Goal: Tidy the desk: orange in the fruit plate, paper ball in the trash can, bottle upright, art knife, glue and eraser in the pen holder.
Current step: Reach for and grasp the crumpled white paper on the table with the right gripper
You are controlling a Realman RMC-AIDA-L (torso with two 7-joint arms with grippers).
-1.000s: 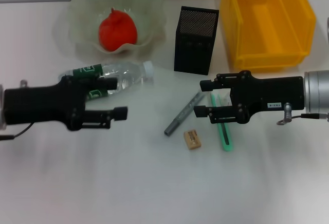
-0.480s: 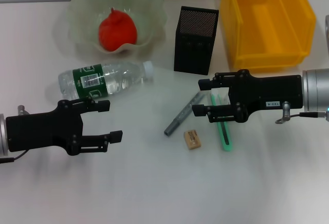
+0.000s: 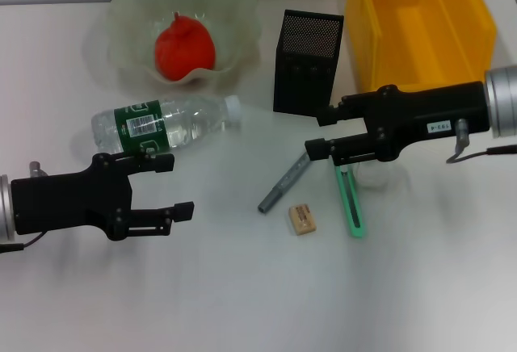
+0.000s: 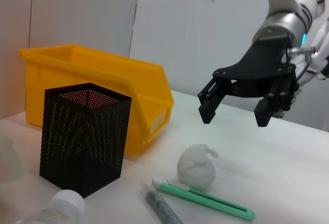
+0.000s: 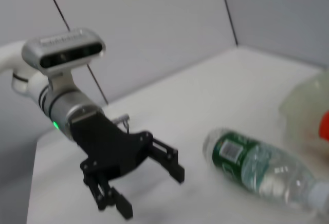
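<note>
The orange [image 3: 184, 45] lies in the pale-green fruit plate [image 3: 121, 13]. The bottle [image 3: 161, 123] lies on its side in front of the plate. My left gripper [image 3: 176, 185] hovers open just in front of the bottle, holding nothing. My right gripper [image 3: 317, 132] is open above the table, in front of the black pen holder [image 3: 307, 61]. The paper ball [image 4: 196, 166] sits on the table below the right gripper [image 4: 234, 108], apart from it. The green art knife [image 3: 351, 203], grey glue stick [image 3: 283, 184] and tan eraser [image 3: 302, 218] lie mid-table.
The yellow trash can [image 3: 420, 29] stands at the back right, beside the pen holder. The right wrist view shows the left gripper [image 5: 149, 188] beside the lying bottle [image 5: 262, 167], with the fruit plate [image 5: 308, 100] beyond.
My left gripper came down toward the table in front of the bottle, leaving it lying. My right gripper moved up and back, uncovering the art knife and part of the paper ball.
</note>
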